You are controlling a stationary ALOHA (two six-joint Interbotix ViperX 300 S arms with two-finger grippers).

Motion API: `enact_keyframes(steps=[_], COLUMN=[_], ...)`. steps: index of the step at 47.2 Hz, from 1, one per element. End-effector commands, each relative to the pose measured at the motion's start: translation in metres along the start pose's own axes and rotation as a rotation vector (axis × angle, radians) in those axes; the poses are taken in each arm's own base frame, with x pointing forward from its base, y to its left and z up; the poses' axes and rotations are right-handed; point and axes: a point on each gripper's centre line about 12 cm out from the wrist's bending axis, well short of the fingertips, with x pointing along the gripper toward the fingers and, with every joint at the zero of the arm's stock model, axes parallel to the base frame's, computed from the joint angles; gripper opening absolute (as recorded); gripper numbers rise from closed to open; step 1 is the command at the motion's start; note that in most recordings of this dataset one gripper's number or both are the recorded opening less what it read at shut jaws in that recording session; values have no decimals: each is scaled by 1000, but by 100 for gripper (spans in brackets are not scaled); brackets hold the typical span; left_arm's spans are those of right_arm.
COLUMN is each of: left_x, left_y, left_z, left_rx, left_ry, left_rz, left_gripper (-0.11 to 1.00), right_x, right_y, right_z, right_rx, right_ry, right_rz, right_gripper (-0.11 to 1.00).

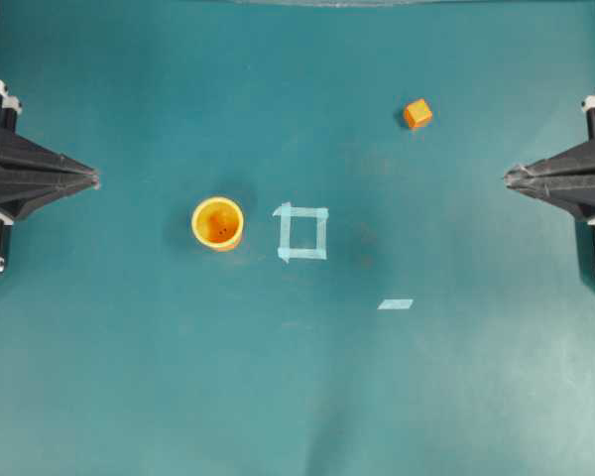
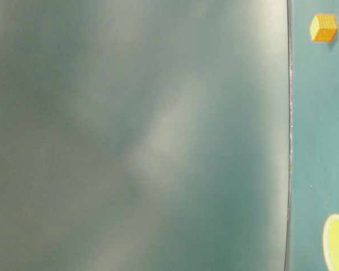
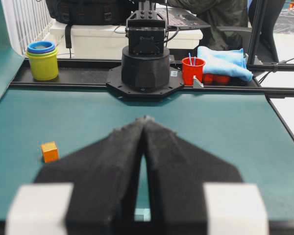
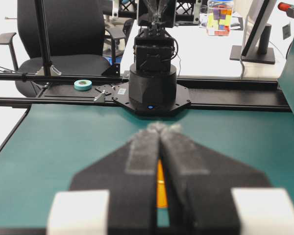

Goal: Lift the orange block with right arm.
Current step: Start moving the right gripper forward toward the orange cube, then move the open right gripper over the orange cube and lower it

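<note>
The orange block [image 1: 417,113] lies on the teal table at the back right, alone and untouched; it also shows in the table-level view [image 2: 324,27] and the left wrist view [image 3: 49,151]. My right gripper [image 1: 509,177] rests at the right edge, shut and empty, pointing toward the middle, well to the right of the block and nearer the front. In its wrist view the fingertips meet [image 4: 159,126], and only the far yellow-orange cup [image 4: 159,191] shows through the slit behind them. My left gripper [image 1: 94,179] sits shut at the left edge [image 3: 145,119].
The yellow-orange cup [image 1: 217,223] stands left of centre, beside a pale tape square [image 1: 302,232]. A short tape strip [image 1: 396,303] lies nearer the front. A blurred grey-green surface [image 2: 135,135] fills most of the table-level view. Stacked cups [image 3: 42,59] and a red cup [image 3: 192,70] stand off the table.
</note>
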Motion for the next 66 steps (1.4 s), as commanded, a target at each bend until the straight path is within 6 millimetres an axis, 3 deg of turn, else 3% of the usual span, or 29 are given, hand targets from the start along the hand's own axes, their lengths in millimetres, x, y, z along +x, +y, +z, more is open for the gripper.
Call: enact_keyframes(steps=[1,42,57,66], left_x=[4,6,6,6], left_y=[0,0,0,0], left_z=[13,9,9,9], left_rx=[0,-3,-3,-3], left_ry=[-32,3,3,3], left_rz=[-1,-1,-1,-1], left_gripper=[-1,0,0,0], right_x=[2,9,15,24], right_y=[0,-14,-23,-34], right_z=[8,24,26,21], right_rx=[7,13,9,-16], right_ry=[-20,276,346,435], right_rz=[-2,-69,-108,-148], right_gripper=[0,2,41,53])
